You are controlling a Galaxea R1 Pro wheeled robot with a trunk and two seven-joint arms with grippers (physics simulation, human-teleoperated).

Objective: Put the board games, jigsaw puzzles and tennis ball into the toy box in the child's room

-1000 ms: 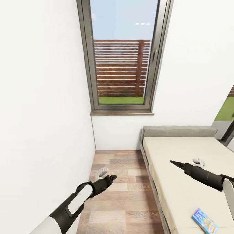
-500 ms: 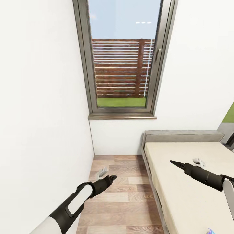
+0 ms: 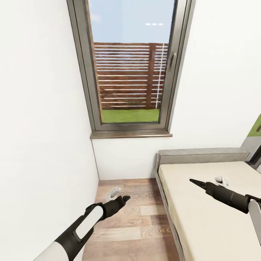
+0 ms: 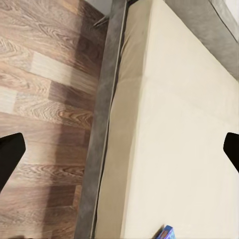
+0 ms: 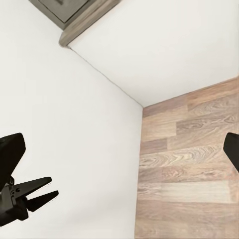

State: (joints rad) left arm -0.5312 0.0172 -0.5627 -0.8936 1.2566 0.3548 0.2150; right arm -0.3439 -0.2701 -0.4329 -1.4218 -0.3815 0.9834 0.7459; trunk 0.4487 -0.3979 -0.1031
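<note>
Dark grey and white, the left arm reaches forward low at the left of the head view, and the left gripper [image 3: 124, 198] hangs above the wood-plank floor [image 3: 134, 223]. In the left wrist view its two black fingertips [image 4: 10, 158] stand far apart at opposite edges of the picture, so the jaws are wide open and nothing is between them.

The right gripper [image 3: 193, 181] points left over the bed [image 3: 203, 210], above the plain beige mattress. Its fingertips [image 5: 11, 149] are also spread wide in the right wrist view, with only the white wall and the floor seen between them, so this one too holds nothing.

Of the toys, I can find only one: a small blue corner of a printed game box [image 4: 166, 232]. It lies on the mattress near the dark grey bed frame [image 4: 102, 124], at the very edge of the left wrist view. Too little of it is visible to read any print.

Further away, the low grey headboard [image 3: 199, 155] stands against the white wall [image 3: 217, 90]. A narrow strip of floor runs between the bed and the side wall up to the corner. Above it is a tall dark-framed window [image 3: 82, 72] with a brown sill [image 3: 130, 135]. Through the glass there is green grass [image 3: 130, 115], a brown slatted fence [image 3: 127, 76] and blue sky.
</note>
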